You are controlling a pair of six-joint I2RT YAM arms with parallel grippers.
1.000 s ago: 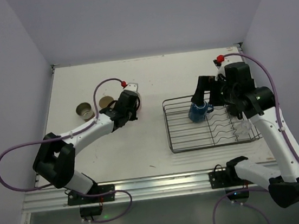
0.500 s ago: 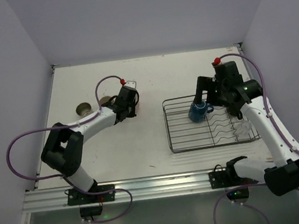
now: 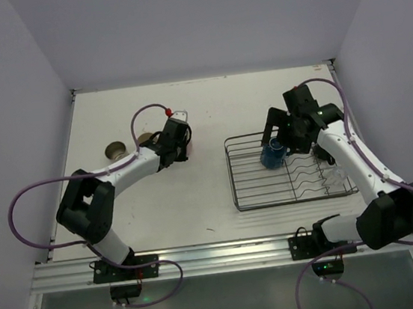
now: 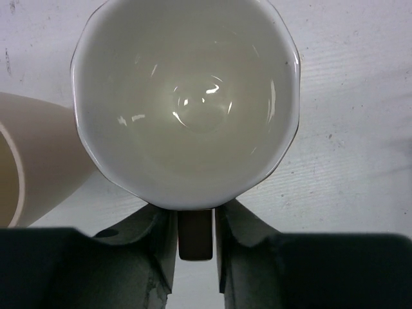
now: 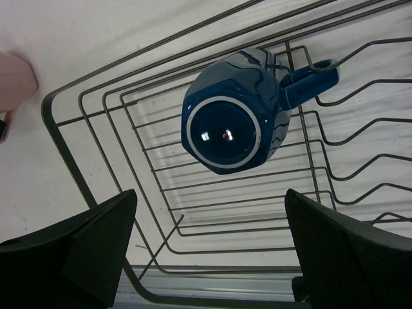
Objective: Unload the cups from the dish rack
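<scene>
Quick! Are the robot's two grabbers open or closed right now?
Left end effector: astride the handle of a cup; gripping or not cannot be told.
Right end effector: open, empty, above the blue cup.

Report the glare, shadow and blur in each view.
Left wrist: lamp glints pool in the bottom of the cup, and the left claw below it is dark and soft. Right wrist: the blue mug is sharp, with small glints inside its white ring. Top external: even light, only faint shadows on the table.
</scene>
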